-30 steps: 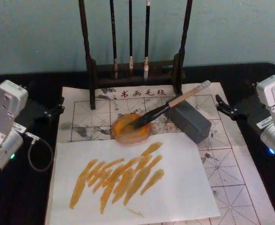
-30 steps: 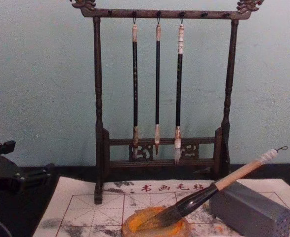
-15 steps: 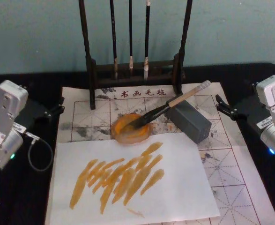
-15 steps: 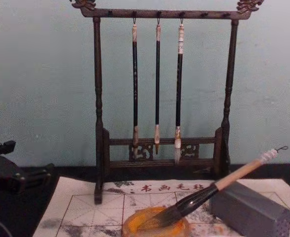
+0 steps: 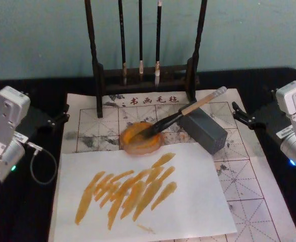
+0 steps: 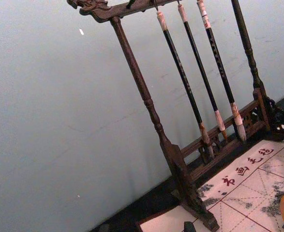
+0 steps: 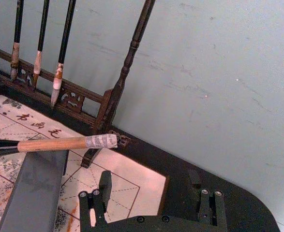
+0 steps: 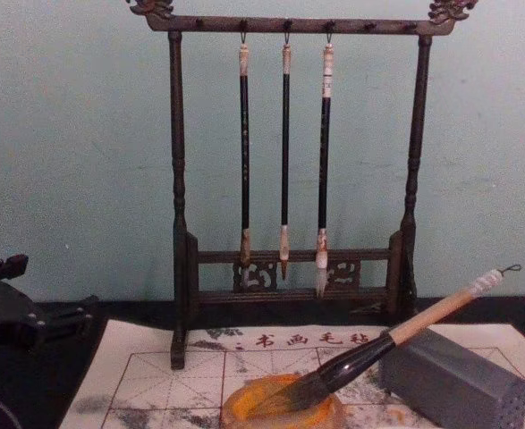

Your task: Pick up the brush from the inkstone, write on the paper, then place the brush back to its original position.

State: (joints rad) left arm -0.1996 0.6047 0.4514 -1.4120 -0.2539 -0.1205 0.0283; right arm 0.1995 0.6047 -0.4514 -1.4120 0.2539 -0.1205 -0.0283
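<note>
**Brush resting in inkstone, both tools parked at the sides**

Left tool [image 5: 57, 119] sits at the left edge of the black surface [image 5: 26, 212], just off the paper's left border, pointing inward. It is fully open. It is touching nothing. In the chest view it is the dark shape low on the left [image 8: 61, 315].

The paper [image 5: 241, 174], off-white with a red grid and grey smudges, lies flat in the middle of the surface. A row of red characters runs along its far edge. A plain white sheet [image 5: 193, 201] lies over its near-left part and carries many slanted orange strokes.

Dark wooden brush stand [image 5: 94, 70] stands at the back with its feet on the paper's far edge. Three thin black brushes [image 5: 140, 35] hang from it side by side.

Inkstone [image 5: 140, 138], a round orange dish, sits on the paper just beyond the white sheet's far edge. The brush [image 5: 184, 112] has its dark bristles down in the dish. Its handle slants up to the right and leans on the top of a grey block [image 5: 204, 130]. The white-wrapped end sticks out past the block, and its cord loop shows in the chest view.

Right tool [image 5: 237, 114] is beside the paper's right border, near the grey block but apart from it. In the right wrist view [image 7: 149, 182] its jaws stand wide apart and hold nothing.
</note>
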